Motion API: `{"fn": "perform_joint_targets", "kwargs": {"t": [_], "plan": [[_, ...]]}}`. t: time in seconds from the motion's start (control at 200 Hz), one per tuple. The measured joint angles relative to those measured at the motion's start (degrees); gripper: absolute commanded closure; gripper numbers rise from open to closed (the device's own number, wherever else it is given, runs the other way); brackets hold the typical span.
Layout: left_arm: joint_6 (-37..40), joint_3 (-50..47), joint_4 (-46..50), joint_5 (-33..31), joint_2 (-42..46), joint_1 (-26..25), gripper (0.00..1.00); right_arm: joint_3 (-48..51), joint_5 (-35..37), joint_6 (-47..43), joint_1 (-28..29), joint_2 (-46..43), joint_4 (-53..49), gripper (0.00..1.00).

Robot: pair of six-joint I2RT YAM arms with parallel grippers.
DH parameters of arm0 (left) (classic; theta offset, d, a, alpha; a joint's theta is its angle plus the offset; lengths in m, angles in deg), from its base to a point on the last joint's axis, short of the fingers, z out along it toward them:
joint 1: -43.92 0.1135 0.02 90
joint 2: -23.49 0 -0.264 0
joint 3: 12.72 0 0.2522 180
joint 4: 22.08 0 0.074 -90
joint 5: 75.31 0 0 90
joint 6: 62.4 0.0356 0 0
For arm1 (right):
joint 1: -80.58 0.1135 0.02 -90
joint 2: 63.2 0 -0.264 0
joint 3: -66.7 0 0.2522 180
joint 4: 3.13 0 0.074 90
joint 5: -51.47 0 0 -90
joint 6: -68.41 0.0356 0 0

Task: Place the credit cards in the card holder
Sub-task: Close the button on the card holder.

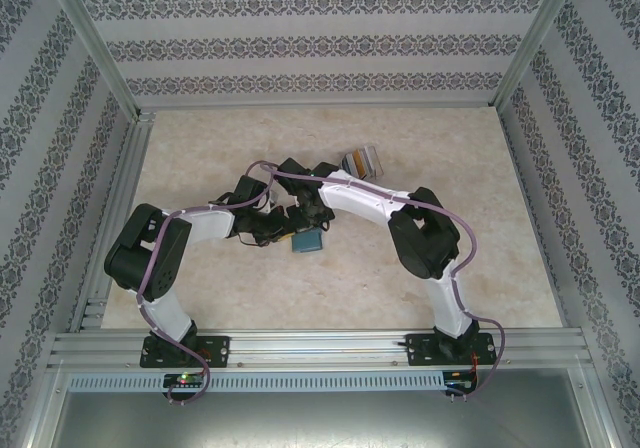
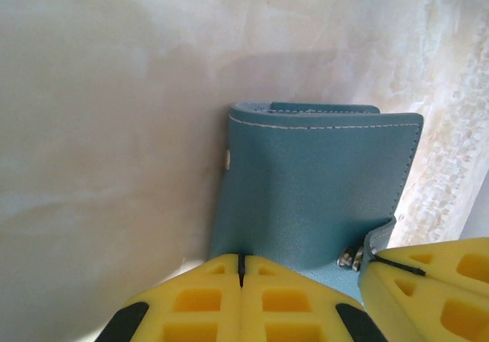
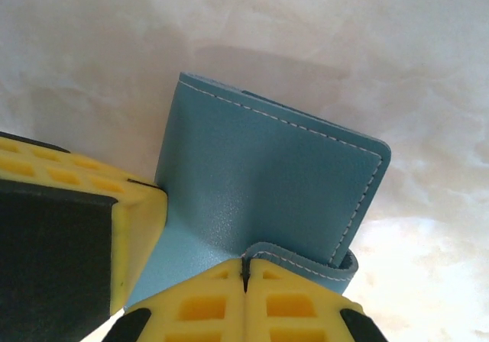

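Left end effector (image 2: 241,256): fingers pressed together, apparently pinching the near edge of the card holder (image 2: 321,182). Right end effector (image 3: 244,262): fingers pressed together on the strap flap at another corner of the card holder. The card holder appears folded, between both arms at mid tabletop (image 1: 480,258). The credit cards (image 1: 362,158) lie fanned farther back, apart from it. No card is inserted; opening and loading remain.

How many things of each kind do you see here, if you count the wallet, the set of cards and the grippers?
Card holder, teal: 1
Fan of credit cards: 1 (single cards too small to count)
Grippers: 2, the left gripper and the right gripper, both shut on the card holder
Total: 4
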Motion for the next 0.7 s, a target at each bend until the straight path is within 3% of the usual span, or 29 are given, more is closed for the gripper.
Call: {"fn": "perform_joint_targets", "kwargs": {"t": [0.699], "plan": [[0.02, 0.04, -0.22, 0.37, -0.17, 0.00, 0.97, 0.35, -2.16, 0.00, -1.01, 1.18, 0.92, 1.00]]}}
